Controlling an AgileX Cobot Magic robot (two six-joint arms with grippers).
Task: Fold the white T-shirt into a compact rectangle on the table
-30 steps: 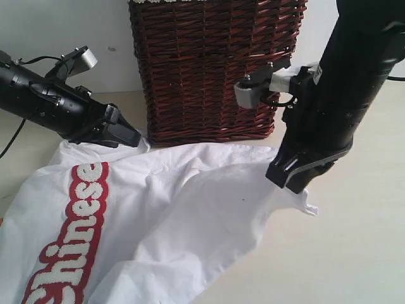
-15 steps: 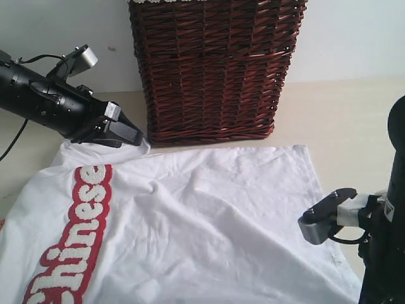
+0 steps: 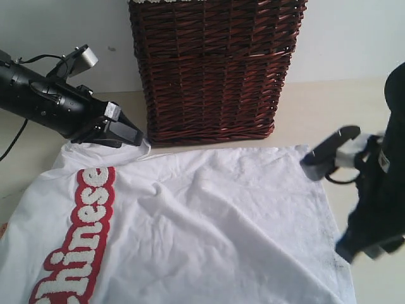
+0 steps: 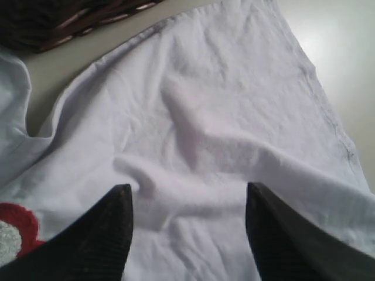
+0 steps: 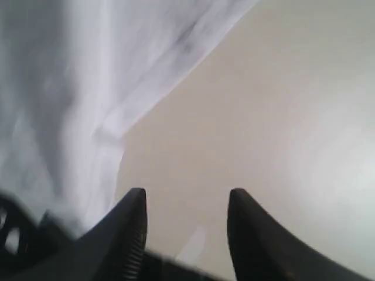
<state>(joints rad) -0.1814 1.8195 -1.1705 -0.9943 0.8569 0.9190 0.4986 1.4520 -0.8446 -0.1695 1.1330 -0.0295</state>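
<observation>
white t-shirt [image 3: 209, 234] apparently flat on table [image 3: 316, 107]

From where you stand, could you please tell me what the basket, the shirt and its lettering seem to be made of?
Basket: woven wicker, dark reddish-brown with slight sheen; interlaced strands show. White T-shirt: soft matte cloth, probably cotton; it creases loosely. Lettering: fuzzy white pile, perhaps chenille, outlined in red.

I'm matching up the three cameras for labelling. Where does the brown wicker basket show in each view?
Exterior view: the wicker basket stands at top centre, behind the white T-shirt.
Left wrist view: only a dark sliver of the basket shows, beyond the shirt's far edge, away from the fingertips.
Right wrist view: not in it.
Shared landmark: the shirt, seen in all three views.
</observation>
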